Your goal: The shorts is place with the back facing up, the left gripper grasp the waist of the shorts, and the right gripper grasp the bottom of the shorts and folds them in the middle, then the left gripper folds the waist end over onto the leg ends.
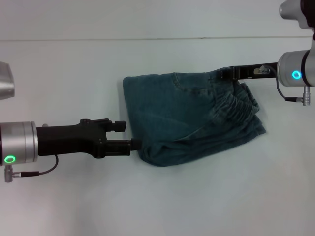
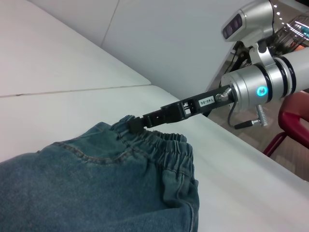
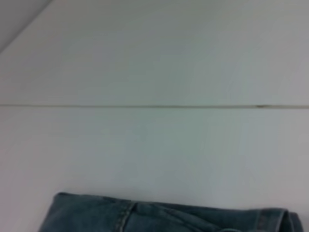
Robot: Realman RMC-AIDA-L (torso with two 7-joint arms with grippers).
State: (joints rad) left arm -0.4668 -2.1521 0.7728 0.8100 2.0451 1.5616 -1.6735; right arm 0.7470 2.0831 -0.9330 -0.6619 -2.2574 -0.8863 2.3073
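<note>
Shorts (image 1: pixel 189 115) lie folded on white table (image 1: pixel 74 206), spanning btwn both grippers. L gripper (image 1: pixel 129 135): lower finger at the near-left corner, upper finger bare above the cloth, so no grip; jaws open. R gripper (image 2: pixel 135 124) pinched on waistband (image 2: pixel 164 145) edge. Risk: corner slips out when lifted, layers shear, fold skews.

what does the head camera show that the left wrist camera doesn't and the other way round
Only the head view shows the black left gripper with its silver cuff, at the near left edge of the blue denim shorts. Only the left wrist view shows the white label on the slim black right gripper and a red chair beyond the table. Both show the right gripper at the gathered elastic waistband and the white table.
</note>
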